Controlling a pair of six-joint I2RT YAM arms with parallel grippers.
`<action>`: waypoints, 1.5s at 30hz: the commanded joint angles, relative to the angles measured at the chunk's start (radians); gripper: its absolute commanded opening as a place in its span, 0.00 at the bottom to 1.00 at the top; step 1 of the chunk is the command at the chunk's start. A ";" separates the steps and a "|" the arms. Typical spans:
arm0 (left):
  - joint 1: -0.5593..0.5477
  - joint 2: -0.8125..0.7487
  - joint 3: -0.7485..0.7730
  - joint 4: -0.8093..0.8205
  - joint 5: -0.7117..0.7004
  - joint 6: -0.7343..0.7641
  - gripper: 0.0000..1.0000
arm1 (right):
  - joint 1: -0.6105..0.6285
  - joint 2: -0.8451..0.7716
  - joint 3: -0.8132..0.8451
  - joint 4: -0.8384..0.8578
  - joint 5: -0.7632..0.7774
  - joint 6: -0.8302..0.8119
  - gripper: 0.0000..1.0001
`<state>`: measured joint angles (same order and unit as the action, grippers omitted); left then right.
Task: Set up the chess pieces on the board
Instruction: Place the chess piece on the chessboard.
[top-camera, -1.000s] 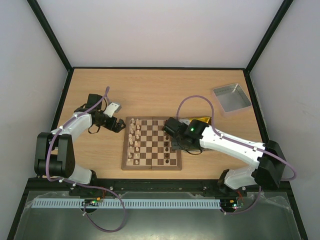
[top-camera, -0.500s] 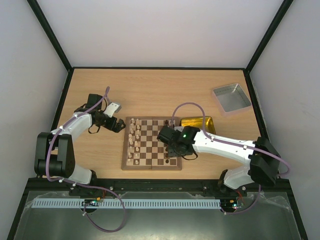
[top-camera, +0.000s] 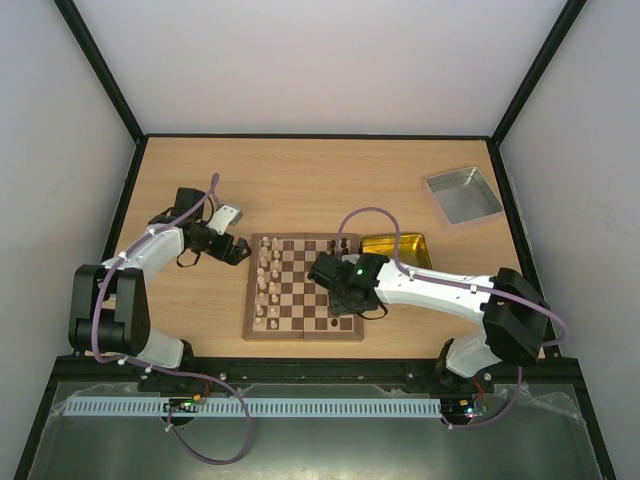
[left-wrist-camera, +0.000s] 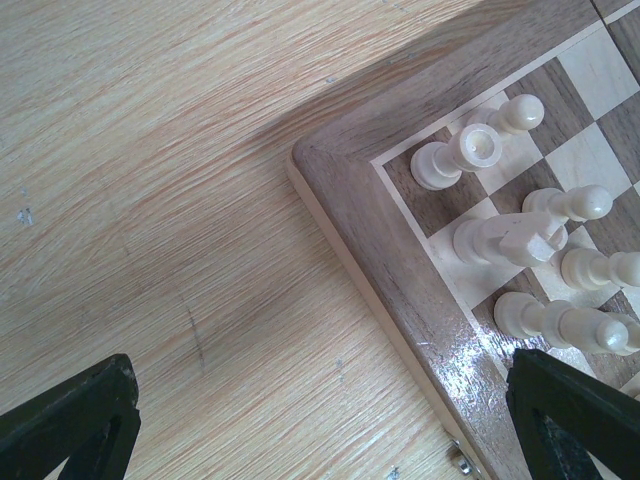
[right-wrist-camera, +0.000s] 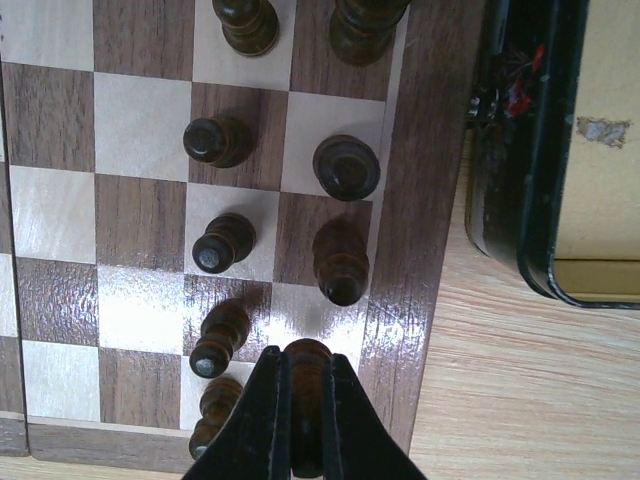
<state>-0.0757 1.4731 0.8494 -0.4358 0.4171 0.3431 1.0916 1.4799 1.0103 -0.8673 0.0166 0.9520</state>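
Gold tin (top-camera: 396, 246) just right of board (top-camera: 300, 332), inside only partly seen; grey tray (top-camera: 463, 195) far right on surface (top-camera: 300, 180). Right wrist view: nine dark pieces (right-wrist-camera: 345, 165) on the board's right side. Right pincer (right-wrist-camera: 305, 375) shut and empty just above one dark piece (right-wrist-camera: 306, 352) on an edge square. Left pincer (left-wrist-camera: 320, 425) wide, above surface by the board corner; at least six cream pieces (left-wrist-camera: 480, 150) there

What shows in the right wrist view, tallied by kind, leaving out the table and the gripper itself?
Dark chess pieces: 9 (all standing, 1 just below the fingers of the shut right gripper)
Board: 1
Gold tin: 1
Total: 11
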 joint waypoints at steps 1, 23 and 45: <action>-0.004 -0.002 -0.010 -0.001 -0.001 -0.001 1.00 | 0.007 0.019 -0.015 0.014 0.008 -0.005 0.03; -0.004 0.002 -0.009 -0.001 0.002 0.001 1.00 | 0.005 0.062 -0.015 0.021 0.023 -0.021 0.07; -0.005 0.003 -0.009 0.000 0.003 0.000 1.00 | 0.005 0.077 0.039 -0.001 0.063 -0.022 0.23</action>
<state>-0.0757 1.4734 0.8494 -0.4355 0.4171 0.3431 1.0920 1.5471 1.0096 -0.8433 0.0330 0.9264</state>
